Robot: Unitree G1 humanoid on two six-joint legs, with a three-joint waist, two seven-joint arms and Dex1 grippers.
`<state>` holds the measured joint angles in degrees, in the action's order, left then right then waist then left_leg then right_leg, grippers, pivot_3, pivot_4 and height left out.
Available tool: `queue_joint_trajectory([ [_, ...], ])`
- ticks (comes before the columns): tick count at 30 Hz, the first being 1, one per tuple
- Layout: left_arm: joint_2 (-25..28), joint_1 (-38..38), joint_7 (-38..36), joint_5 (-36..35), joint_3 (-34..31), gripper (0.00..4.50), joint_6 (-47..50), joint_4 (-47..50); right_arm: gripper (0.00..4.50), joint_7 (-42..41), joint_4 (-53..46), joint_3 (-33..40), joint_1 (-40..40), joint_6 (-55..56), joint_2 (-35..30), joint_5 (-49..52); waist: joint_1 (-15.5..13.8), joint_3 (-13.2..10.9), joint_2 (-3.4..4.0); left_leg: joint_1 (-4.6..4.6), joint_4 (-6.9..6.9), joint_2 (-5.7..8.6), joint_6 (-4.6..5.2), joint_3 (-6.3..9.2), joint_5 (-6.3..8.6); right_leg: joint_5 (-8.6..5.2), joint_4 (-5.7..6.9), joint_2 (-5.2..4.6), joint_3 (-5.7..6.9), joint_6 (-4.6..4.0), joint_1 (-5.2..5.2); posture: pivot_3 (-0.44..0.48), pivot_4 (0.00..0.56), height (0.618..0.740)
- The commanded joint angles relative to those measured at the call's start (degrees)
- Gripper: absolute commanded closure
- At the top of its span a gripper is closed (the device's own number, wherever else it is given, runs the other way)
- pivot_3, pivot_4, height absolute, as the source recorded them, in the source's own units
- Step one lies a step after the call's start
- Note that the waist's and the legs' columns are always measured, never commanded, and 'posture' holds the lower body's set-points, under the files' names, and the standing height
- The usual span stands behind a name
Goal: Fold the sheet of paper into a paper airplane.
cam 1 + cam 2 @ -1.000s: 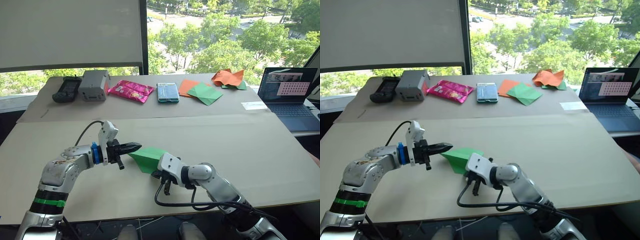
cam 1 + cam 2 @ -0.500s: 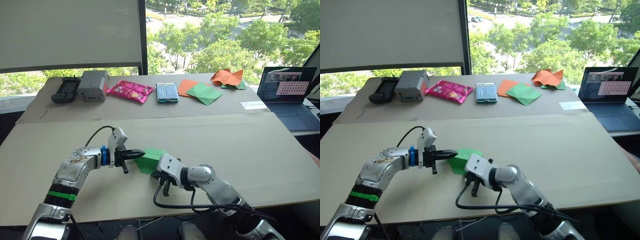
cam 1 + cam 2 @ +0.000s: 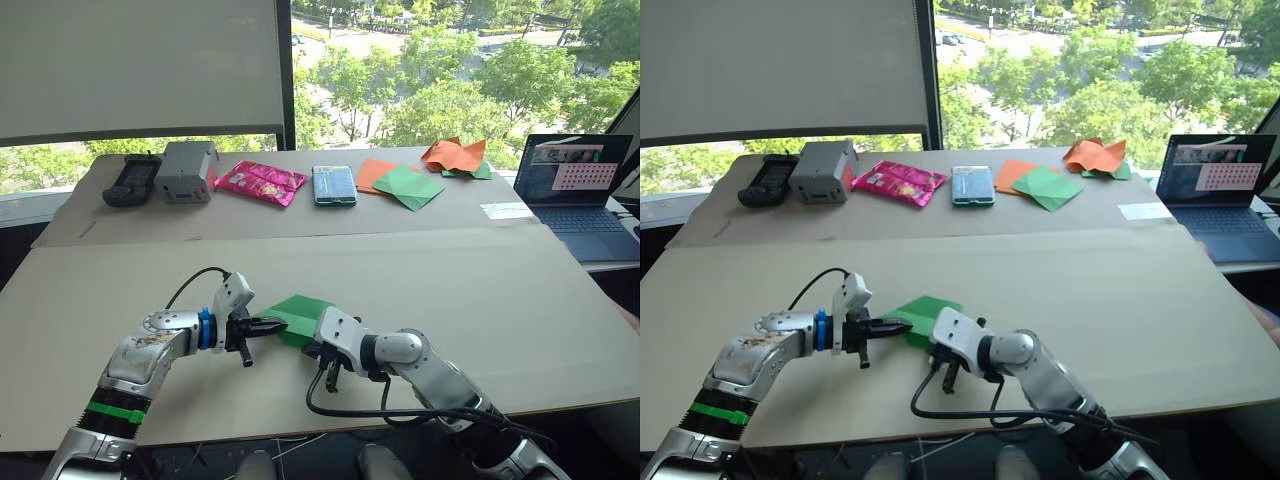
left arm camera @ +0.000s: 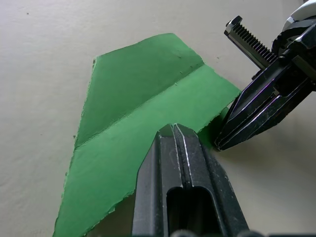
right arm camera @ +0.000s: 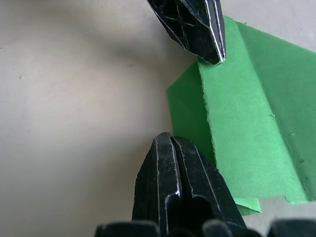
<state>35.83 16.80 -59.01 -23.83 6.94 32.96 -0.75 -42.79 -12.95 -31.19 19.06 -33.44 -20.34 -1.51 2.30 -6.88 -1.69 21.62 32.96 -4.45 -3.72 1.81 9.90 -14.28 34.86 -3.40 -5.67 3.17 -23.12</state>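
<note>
Pale table [image 3: 520,300] with the folded green sheet of paper [image 3: 298,315] near its front edge.

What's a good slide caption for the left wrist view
Closed left fingers press on the folded green sheet of paper lying on the table, with the right fingers shut at its edge.

Closed left end effector [image 4: 177,129] over creased green sheet of paper [image 4: 143,123], right end effector [image 4: 222,143] beside.
</note>
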Motion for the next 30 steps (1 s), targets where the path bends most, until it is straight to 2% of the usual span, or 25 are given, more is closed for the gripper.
queue_joint_trajectory([
  [1,0.36,-0.35,0.37,0.72,-0.32,4.5,-0.44,1.55,4.48,-0.46,0.31,0.41,-1.15,-3.55,-0.14,1.17,-0.02,0.0,0.0,0.0,0.0,0.0,0.0,0.0,0.0,0.0,0.0,0.0,0.0,0.0,0.0,0.0,0.15,0.721],
  [12,-0.79,-0.52,1.11,0.56,-0.53,4.5,0.14,2.45,4.48,-1.84,-9.73,5.75,-3.84,-4.93,-2.27,7.73,-0.13,-0.06,-0.02,0.24,0.0,0.0,0.0,0.0,0.0,0.0,-0.08,-0.01,0.0,0.0,-0.15,0.0,0.15,0.721],
  [17,-1.07,-0.7,1.21,0.4,-0.65,4.5,0.29,3.05,4.48,3.05,-9.7,15.86,-2.86,-13.71,1.95,13.86,0.01,-0.16,-0.07,0.26,-0.01,0.0,-0.01,0.03,0.0,0.0,-0.06,0.0,0.01,0.0,-0.17,0.0,0.15,0.721],
  [23,-1.2,-1.11,0.99,0.29,-0.72,4.5,0.35,3.6,2.53,6.23,-5.25,24.05,0.87,-21.27,3.71,18.85,-0.06,-0.19,-0.05,0.3,0.0,0.01,0.01,0.04,-0.01,0.0,-0.07,0.0,0.02,0.0,-0.16,0.0,0.15,0.721],
  [28,-1.28,-1.32,1.07,0.2,-0.78,4.5,0.64,4.06,0.83,8.89,-1.32,27.1,3.44,-27.44,5.87,21.77,0.12,-0.2,-0.03,0.33,-0.02,0.01,0.08,0.04,-0.05,0.0,-0.04,0.0,0.02,0.0,-0.15,0.0,0.15,0.721],
  [30,-1.33,-1.39,1.12,0.18,-0.8,4.5,0.74,4.22,0.83,9.79,-0.09,27.46,4.15,-29.15,6.6,22.43,0.17,-0.2,-0.02,0.36,-0.03,0.01,0.1,0.04,-0.06,0.0,-0.02,0.01,0.01,0.0,-0.14,0.0,0.15,0.721],
])
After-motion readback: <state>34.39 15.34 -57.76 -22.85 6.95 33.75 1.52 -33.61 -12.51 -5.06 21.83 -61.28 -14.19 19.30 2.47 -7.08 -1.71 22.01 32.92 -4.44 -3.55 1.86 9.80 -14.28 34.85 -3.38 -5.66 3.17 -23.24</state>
